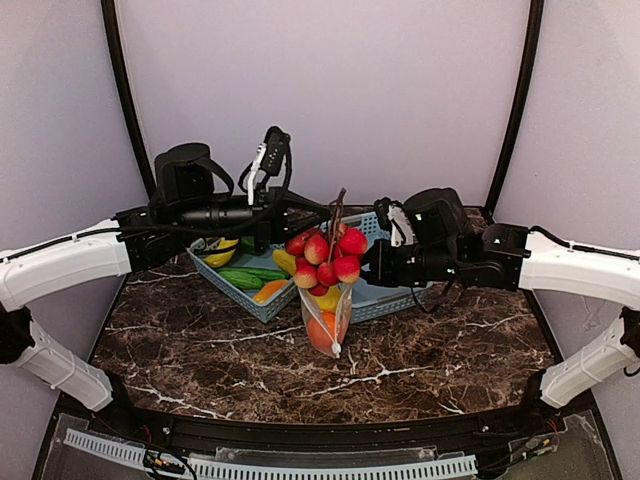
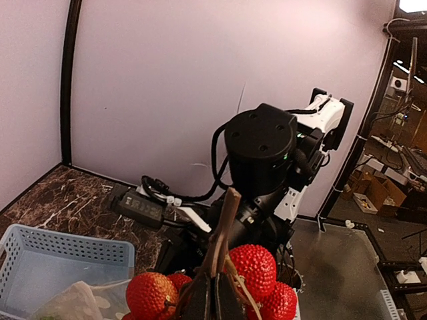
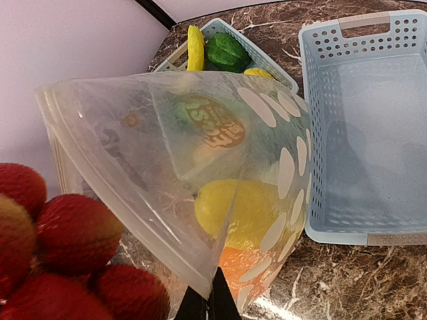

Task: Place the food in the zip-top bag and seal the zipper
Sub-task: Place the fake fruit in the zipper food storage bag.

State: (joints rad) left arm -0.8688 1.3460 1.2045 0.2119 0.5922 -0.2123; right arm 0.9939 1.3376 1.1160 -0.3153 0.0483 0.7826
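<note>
The zip-top bag [image 1: 326, 318], clear with white dots, hangs over the table with my right gripper [image 1: 358, 275] shut on its upper edge. In the right wrist view the fingertips [image 3: 211, 304] pinch the bag [image 3: 200, 153] beside the zipper [image 3: 120, 200]. A yellow piece [image 3: 247, 210] and an orange piece [image 3: 257, 267] lie inside. My left gripper [image 1: 322, 232] is shut on the brown stem [image 2: 223, 227] of a bunch of red fruits [image 1: 325, 255]. It holds the bunch just above the bag's top. The left wrist view shows the red fruits [image 2: 253, 267] round my left gripper [image 2: 215, 303].
Two light-blue lattice baskets stand behind the bag. The left one [image 1: 235, 290] holds yellow, green and orange food. The right one [image 3: 360, 133] shows nothing inside. The table's dark marble top [image 1: 200, 350] spreads in front. Both arms meet over the middle.
</note>
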